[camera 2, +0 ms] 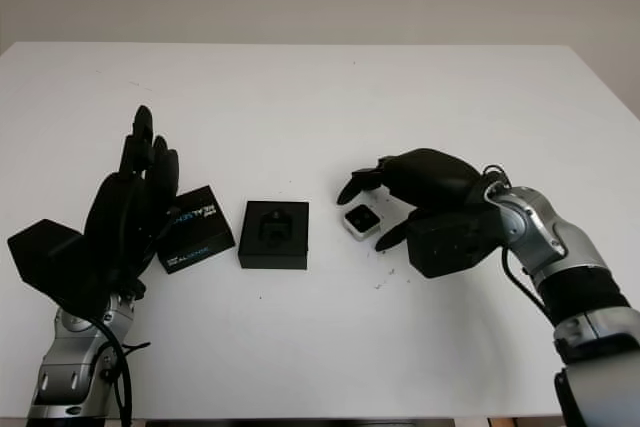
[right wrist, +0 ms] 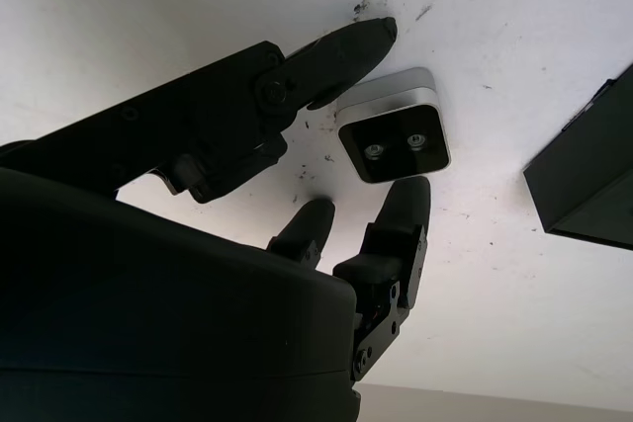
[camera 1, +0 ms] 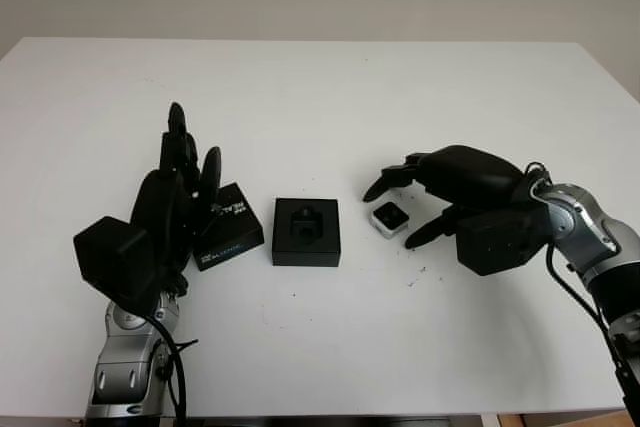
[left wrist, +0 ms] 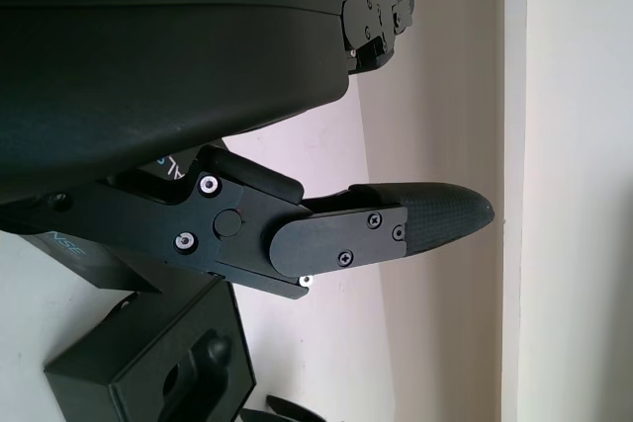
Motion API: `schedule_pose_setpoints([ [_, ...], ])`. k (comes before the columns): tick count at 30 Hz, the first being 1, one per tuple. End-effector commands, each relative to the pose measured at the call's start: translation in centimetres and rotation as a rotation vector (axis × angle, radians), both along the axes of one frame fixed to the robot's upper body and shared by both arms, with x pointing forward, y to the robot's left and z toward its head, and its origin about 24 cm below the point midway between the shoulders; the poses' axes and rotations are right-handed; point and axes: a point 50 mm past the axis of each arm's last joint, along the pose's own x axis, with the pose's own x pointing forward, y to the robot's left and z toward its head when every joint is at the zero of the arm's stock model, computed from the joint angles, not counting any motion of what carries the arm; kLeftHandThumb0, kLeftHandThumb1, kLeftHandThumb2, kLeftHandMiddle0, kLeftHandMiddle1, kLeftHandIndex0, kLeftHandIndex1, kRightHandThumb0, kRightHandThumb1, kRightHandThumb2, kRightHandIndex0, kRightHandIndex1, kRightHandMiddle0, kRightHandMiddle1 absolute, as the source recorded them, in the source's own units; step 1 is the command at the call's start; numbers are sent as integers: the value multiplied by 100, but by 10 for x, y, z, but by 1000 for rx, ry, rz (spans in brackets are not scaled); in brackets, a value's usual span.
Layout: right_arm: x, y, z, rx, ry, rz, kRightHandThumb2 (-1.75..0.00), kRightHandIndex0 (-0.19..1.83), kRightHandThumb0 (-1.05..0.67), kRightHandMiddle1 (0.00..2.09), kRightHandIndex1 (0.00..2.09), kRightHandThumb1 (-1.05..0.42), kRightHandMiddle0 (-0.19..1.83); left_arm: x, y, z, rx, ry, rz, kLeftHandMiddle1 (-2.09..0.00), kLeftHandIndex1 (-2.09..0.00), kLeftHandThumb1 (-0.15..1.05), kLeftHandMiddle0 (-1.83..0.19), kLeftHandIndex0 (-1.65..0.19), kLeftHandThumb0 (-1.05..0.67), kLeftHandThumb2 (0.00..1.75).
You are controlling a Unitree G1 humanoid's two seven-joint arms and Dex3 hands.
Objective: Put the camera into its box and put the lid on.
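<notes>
White worktop [camera 1: 320, 87] is carrying the silver camera [camera 1: 390, 216] right of centre, where the right hand [camera 1: 415, 209] is bracketing it with wide fingers, holding nothing. At centre the box [camera 1: 306, 232] is lying uncovered to receive it, while the left hand [camera 1: 185, 182] is standing open beside the lid [camera 1: 230, 227] at lower left.

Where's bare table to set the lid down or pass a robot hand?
Free: the whole far half of the table beyond the row, and the near strip in front of the box. Crowded: left robot hand against the lid, right robot hand around the camera.
</notes>
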Motion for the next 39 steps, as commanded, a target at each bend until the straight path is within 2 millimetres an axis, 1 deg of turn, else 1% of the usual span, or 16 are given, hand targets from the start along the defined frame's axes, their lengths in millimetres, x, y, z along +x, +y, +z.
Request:
schedule_pose_setpoints([
  [1,0,0,-4,-7,5,1,-5,25,-41,98,109,-82,31,1,1,3,7,-16,-5,0,0,105,19,19,-74,54],
  [7,1,-1,-11,28,9,-5,-6,27,-40,103,116,-83,32,0,1,3,7,-16,-5,0,0,105,19,19,-74,54],
  [14,2,-1,-15,25,9,-15,-6,28,-38,106,120,-84,34,0,2,3,3,-14,-2,0,0,105,19,19,-74,53],
  [19,1,-2,-19,30,-6,-8,-6,36,-32,104,118,-87,43,-1,2,2,-1,-13,-5,0,0,105,19,19,-75,52],
  [24,1,-4,-22,32,15,-27,-7,39,-27,108,119,-94,48,-1,2,3,6,-14,-2,0,0,105,19,19,-74,53],
  [28,4,-6,-25,39,64,-76,-6,33,-28,116,123,-98,44,-1,2,3,9,-15,-2,0,0,105,19,19,-74,54],
  [31,5,-8,-27,67,93,-109,-5,31,-28,119,127,-98,46,-1,2,2,5,-14,-4,0,0,105,19,19,-74,54],
  [32,5,-9,-27,76,99,-119,-5,26,-29,120,126,-97,46,-1,2,2,5,-15,-4,0,0,105,19,19,-74,54],
  [35,5,-10,-29,91,108,-133,-5,18,-30,128,116,-97,41,-1,2,2,8,-14,-1,0,0,105,19,19,-75,53],
  [36,5,-10,-29,95,115,-143,-5,16,-31,132,107,-97,38,-1,2,2,8,-15,-4,0,0,105,19,19,-75,54],
  [37,6,-11,-31,117,132,-166,-5,17,-31,135,95,-98,36,-1,2,2,9,-15,-5,0,0,105,19,19,-75,54],
  [38,7,-11,-32,143,146,-190,-5,19,-32,137,78,-98,34,-1,1,2,6,-12,-6,0,0,105,19,19,-74,54],
  [39,8,-11,-33,170,161,-217,-5,25,-33,139,55,-99,33,-2,1,2,7,-12,-4,0,0,105,19,19,-74,54],
])
